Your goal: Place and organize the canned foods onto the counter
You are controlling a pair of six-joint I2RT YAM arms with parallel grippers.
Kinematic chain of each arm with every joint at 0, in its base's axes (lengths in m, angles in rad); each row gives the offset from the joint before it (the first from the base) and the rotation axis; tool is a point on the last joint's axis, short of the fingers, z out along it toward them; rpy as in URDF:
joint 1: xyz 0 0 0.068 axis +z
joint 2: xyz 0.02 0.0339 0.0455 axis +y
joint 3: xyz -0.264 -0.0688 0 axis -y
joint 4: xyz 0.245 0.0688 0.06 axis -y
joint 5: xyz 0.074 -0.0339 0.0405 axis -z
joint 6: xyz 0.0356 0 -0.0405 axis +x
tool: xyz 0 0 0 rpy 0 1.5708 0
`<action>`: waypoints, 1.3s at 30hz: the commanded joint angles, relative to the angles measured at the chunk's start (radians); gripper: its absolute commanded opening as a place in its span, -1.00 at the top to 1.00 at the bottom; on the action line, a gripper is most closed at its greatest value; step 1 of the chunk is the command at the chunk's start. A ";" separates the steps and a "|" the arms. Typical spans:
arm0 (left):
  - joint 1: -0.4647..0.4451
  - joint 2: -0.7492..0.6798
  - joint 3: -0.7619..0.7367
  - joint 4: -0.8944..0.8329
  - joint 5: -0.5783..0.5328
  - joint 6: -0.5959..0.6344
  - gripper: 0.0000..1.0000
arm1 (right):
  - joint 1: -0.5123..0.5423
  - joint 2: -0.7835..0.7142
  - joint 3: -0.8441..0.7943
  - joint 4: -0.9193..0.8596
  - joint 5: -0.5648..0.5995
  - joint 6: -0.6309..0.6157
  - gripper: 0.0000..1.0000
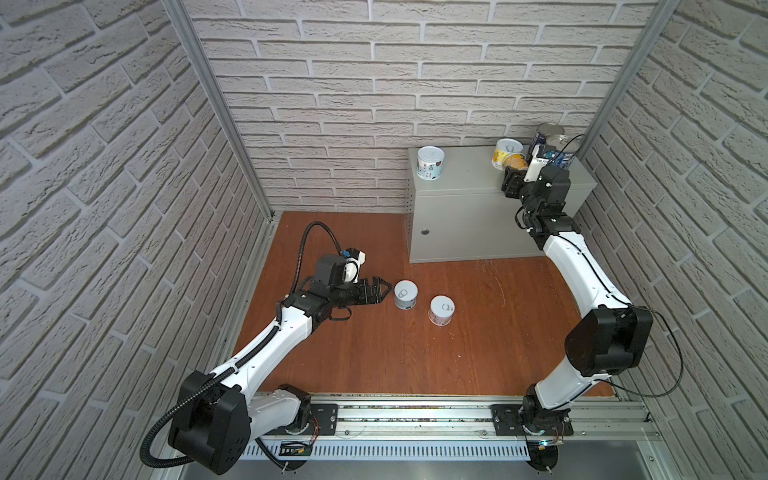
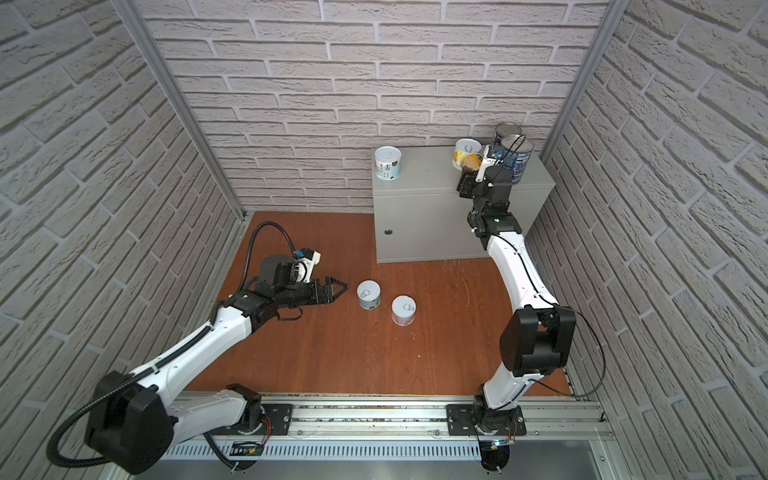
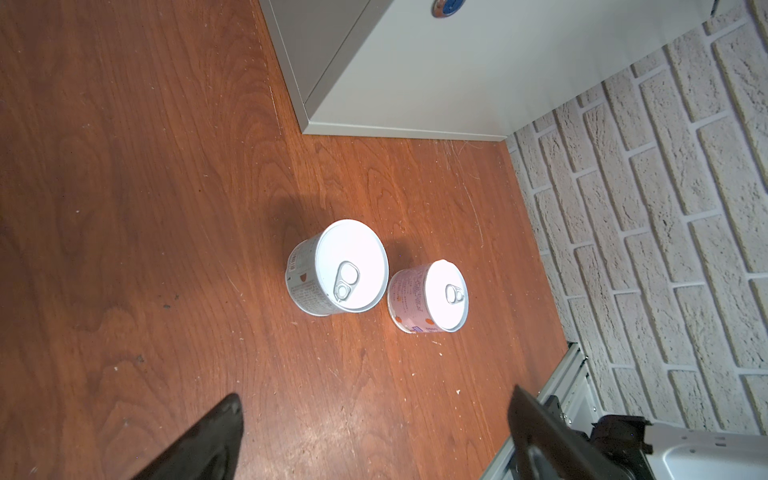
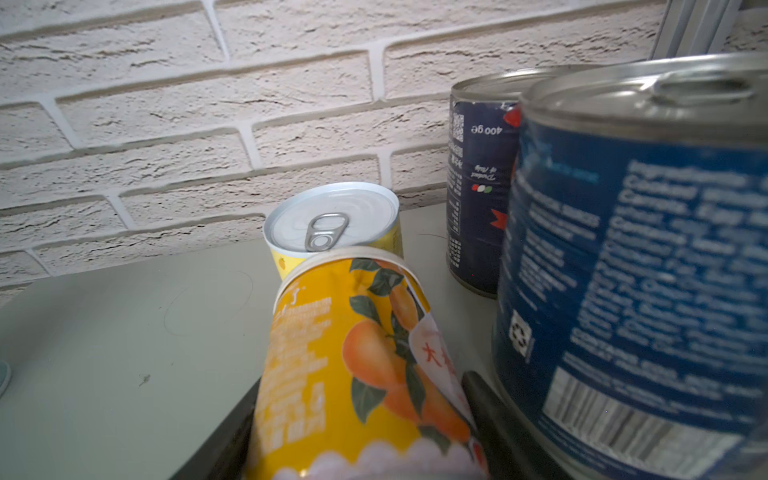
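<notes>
Right jaws pinch the orange can (image 4: pixel 332 353), base cut off, seemingly leaning on the yellow can (image 4: pixel 332 220); left jaws spread wide.

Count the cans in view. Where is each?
7. On the floor: grey can, pink can. On the cabinet: white can, yellow can, two blue cans. In the right gripper, tilted: orange can.

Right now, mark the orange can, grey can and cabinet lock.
orange can (image 4: pixel 340 353): right wrist view, its label.
grey can (image 3: pixel 351 266): left wrist view, its lid.
cabinet lock (image 1: pixel 424 232): in a top view, its face.
</notes>
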 commanded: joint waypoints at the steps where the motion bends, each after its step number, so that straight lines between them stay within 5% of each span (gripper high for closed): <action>1: -0.001 0.001 0.022 0.047 0.006 0.004 -0.97 | 0.012 0.040 0.018 -0.037 0.010 -0.021 0.25; 22: 0.000 0.002 0.011 0.044 -0.002 0.008 -0.97 | 0.019 0.020 0.007 -0.048 -0.002 0.016 0.30; 39: -0.008 -0.001 0.024 0.215 0.016 -0.086 -0.97 | 0.020 -0.220 -0.141 -0.011 -0.152 0.144 0.31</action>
